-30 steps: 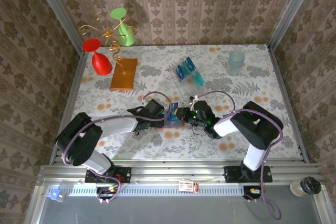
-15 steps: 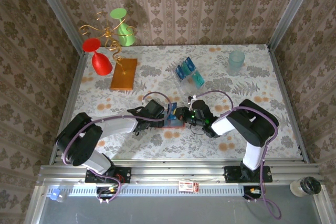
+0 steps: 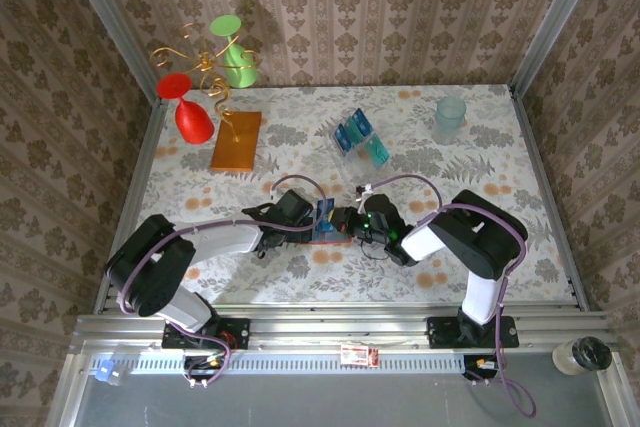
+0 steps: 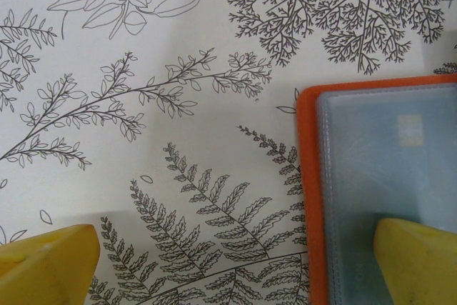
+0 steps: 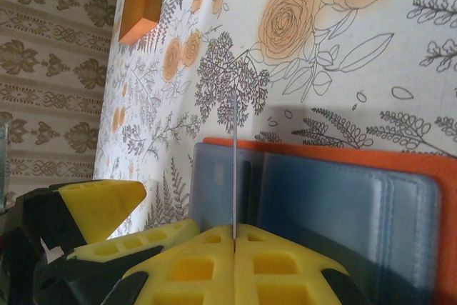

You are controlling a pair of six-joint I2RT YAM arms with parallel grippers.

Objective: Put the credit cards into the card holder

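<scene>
Orange card holder (image 4: pixel 385 176) lies right of frame on the flowery tabletop (image 4: pixel 143 69). The hand (image 4: pixel 232 266) is spread wide, and its lower-right finger (image 4: pixel 418 262) is over the pocket.

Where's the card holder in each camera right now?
Top external: card holder just below picture centre.
Left wrist: card holder at lower right.
Right wrist: card holder along bottom, centre to right.
Shared landmark: the fern-and-rose tablecloth under it.
</scene>
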